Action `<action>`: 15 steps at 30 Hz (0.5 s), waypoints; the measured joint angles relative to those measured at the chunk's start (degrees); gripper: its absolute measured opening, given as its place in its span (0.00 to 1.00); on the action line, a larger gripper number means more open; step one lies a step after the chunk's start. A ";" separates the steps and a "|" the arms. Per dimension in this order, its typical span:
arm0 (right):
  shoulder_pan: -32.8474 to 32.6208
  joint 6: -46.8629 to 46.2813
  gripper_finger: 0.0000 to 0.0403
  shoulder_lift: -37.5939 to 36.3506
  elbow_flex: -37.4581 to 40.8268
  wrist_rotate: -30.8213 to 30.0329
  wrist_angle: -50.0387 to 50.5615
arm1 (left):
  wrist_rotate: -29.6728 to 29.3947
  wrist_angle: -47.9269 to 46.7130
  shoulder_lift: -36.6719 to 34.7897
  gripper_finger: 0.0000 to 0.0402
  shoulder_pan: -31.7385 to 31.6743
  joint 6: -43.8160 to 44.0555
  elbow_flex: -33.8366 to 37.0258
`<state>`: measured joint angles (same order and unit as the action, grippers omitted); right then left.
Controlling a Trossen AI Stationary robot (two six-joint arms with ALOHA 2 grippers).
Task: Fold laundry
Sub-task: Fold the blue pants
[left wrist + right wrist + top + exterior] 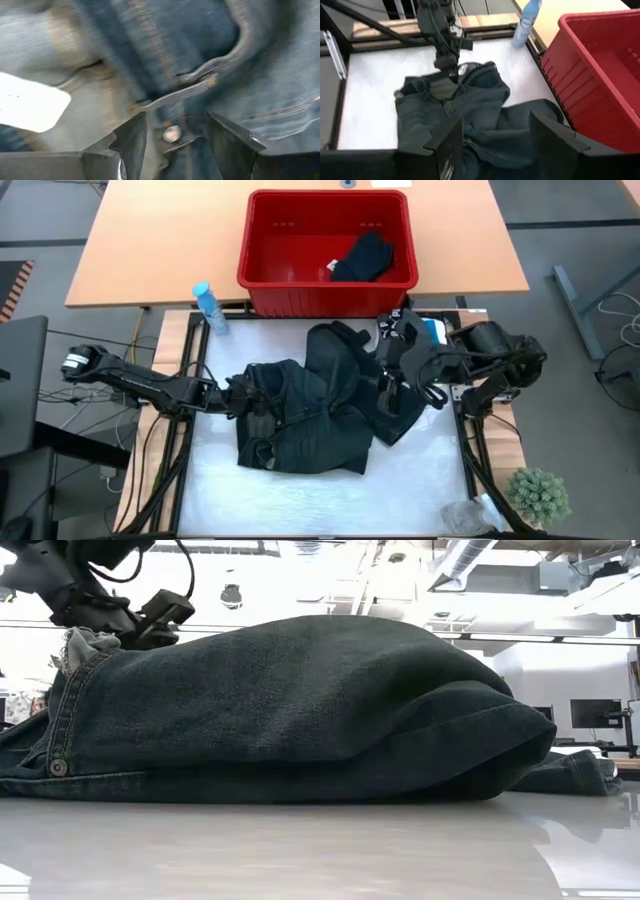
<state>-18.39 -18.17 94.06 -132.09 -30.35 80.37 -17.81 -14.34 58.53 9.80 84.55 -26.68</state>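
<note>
I have a pair of dark denim jeans [300, 420] lying crumpled on the white work surface [320, 500], just in front of the red slotted basket [262, 275]. A black garment [362, 258] remains inside that basket.

Left gripper [243, 395]: it sits low at the waistband end of the jeans. In the left wrist view its fingers [132, 142] stand apart, with the waistband rivet [172, 133] and a belt loop lying between them. The denim sits between the fingers, but I cannot confirm that the pads press it, so I treat this as released and poised astride the waistband. I judge this placement suits a pinch on the stiff, seamed edge, which should lift flatter than loose cloth.

Right gripper [392, 385]: it hangs above the opposite side of the jeans. In the right wrist view its fingers [451, 142] are spread, with denim well beyond the fingertips and nothing between them.

I judge folding has not properly begun: the legs lie bunched and overlapping. A blue spray bottle [208, 308] stands beside the basket, clear of both arms.
</note>
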 joint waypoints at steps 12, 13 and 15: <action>0.11 0.18 0.62 0.39 0.28 0.19 1.06 | 0.12 2.50 6.24 0.48 0.32 1.17 0.46; 0.11 0.20 0.62 0.40 0.28 0.21 1.08 | -0.50 2.07 6.30 0.48 0.46 2.05 0.46; 0.11 0.19 0.62 0.48 0.28 0.26 1.06 | -1.76 2.36 7.21 0.48 0.55 2.93 0.45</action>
<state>-18.28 -17.98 94.54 -131.81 -30.09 81.43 -19.57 -11.98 65.74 10.35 87.48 -26.23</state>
